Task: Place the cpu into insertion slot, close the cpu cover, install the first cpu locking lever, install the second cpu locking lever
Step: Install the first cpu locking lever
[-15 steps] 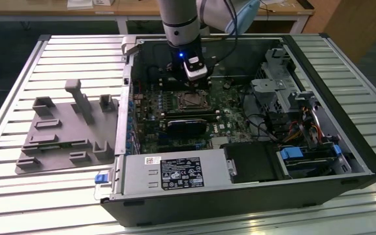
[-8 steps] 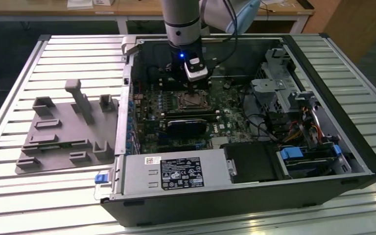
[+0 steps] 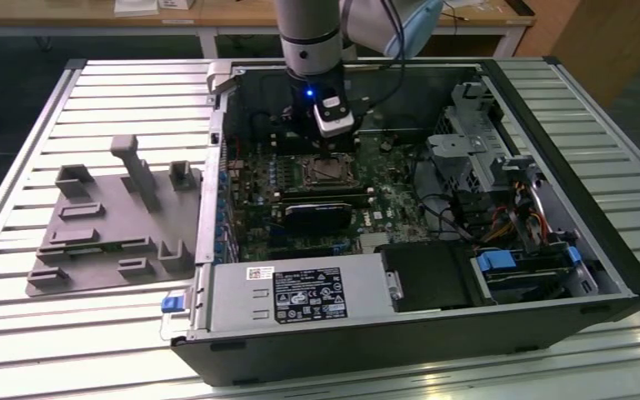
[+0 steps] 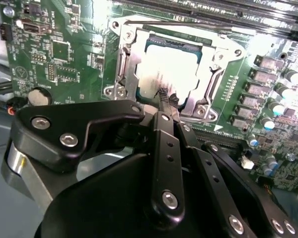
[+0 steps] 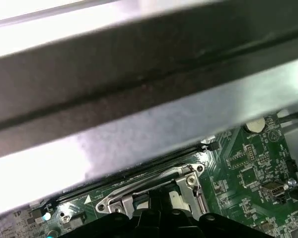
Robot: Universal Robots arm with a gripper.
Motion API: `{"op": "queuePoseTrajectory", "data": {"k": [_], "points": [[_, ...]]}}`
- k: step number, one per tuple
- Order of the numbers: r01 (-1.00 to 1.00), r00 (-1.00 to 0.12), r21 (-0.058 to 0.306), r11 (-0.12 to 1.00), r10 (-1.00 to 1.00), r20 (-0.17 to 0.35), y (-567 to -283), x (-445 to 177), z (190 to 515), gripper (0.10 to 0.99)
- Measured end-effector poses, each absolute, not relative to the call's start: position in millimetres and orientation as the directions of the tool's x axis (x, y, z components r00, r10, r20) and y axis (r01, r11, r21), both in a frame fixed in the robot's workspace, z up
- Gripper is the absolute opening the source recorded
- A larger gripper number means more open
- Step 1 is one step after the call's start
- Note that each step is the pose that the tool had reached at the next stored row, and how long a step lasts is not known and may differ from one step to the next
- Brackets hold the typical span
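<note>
The black claw, fingers pinched together and empty, hovered just above the flat silvery-grey square cpu (light, stiff, fragile; edges only).

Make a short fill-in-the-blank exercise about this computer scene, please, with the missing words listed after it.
1. In the second wrist view, the cpu lies inside the insertion ____.
2. The cpu cover frames the chip; its colour is ____.
3. In the exterior view, the gripper hangs directly above the green ____.
4. On the exterior view's left, a grey ____ holder lies on the slatted table.

Missing words: slot; silver-grey; motherboard; plastic
</note>
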State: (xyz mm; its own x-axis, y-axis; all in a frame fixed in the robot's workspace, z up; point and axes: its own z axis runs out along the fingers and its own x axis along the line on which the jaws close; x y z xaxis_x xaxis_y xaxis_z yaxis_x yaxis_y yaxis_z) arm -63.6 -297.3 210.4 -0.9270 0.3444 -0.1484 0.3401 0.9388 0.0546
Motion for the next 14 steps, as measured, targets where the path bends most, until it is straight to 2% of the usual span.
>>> {"op": "queuePoseTrajectory", "data": {"k": [7, 14], "points": [[0.340, -0.927, 0.055, 0.939, 0.344, -0.148, -297, -64, 225, 0.102], [0.340, -0.927, 0.053, 0.939, 0.344, -0.149, -300, -63, 226, 0.102]]}}
